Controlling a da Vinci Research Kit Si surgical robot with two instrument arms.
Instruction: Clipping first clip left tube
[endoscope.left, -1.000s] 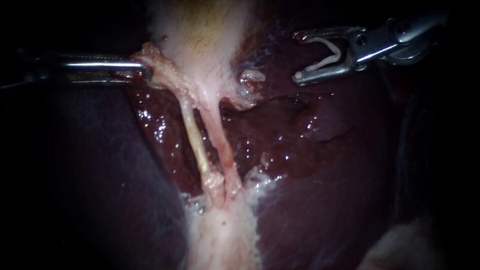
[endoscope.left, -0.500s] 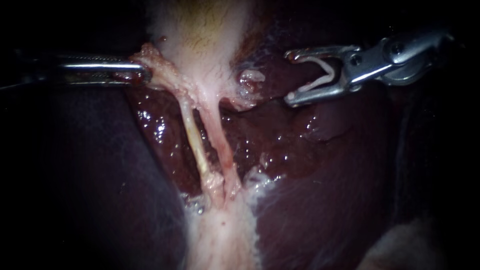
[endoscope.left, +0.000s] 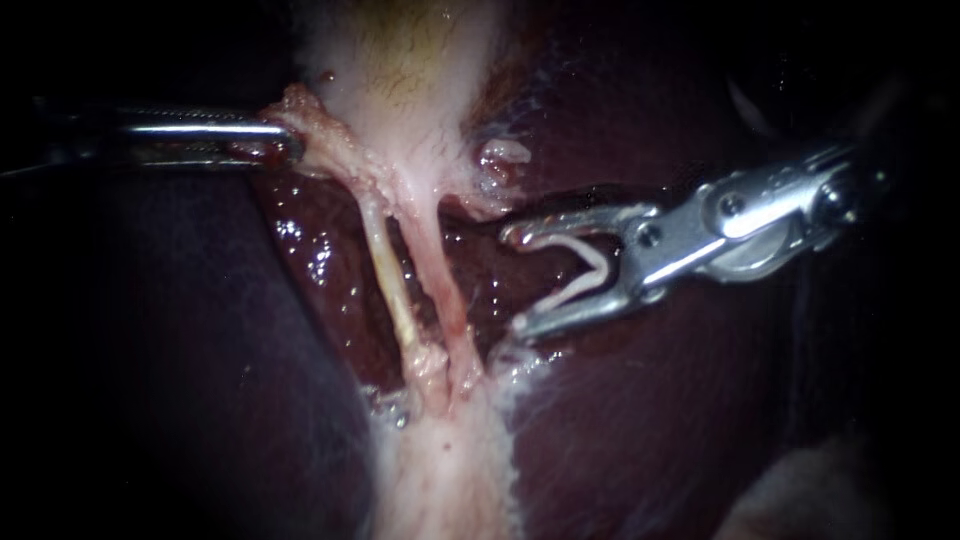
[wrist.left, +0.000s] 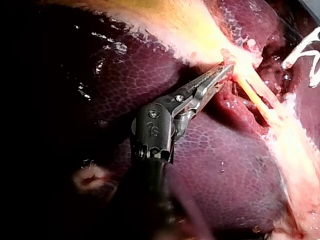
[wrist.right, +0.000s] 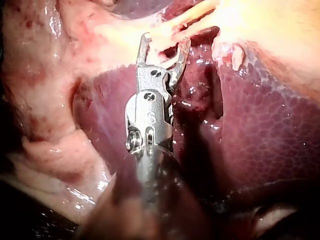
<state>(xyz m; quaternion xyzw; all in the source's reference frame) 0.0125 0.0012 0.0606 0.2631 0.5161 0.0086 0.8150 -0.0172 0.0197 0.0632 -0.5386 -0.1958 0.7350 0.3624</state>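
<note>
Your right instrument's hand (endoscope.left: 516, 280) stands wide apart, a white clip (endoscope.left: 600, 268) seated between its jaws with one leg against each, so the clip is carried open and ready to straddle a tube. Its tips sit just beside the two stretched strands but enclose neither. The left tube (endoscope.left: 392, 285), the yellower one, runs from below the gallbladder (endoscope.left: 400, 60) down to the pale tissue lower on, with the pinker right tube (endoscope.left: 442, 290) just beside it, between it and the clip. That is why the approach looks awkward: you probably need one jaw through the gap between the tubes, so that only the left one is caught.

Your left instrument (endoscope.left: 285, 142) has its hand closed on a reddish flap of tissue (endoscope.left: 300, 115) at the gallbladder's lower end. It appears to hold this sideways to keep both tubes taut and lifted clear of the liver (endoscope.left: 620, 430), giving the clip room behind them. In the right wrist view the tubes lie just ahead of the open tips.
</note>
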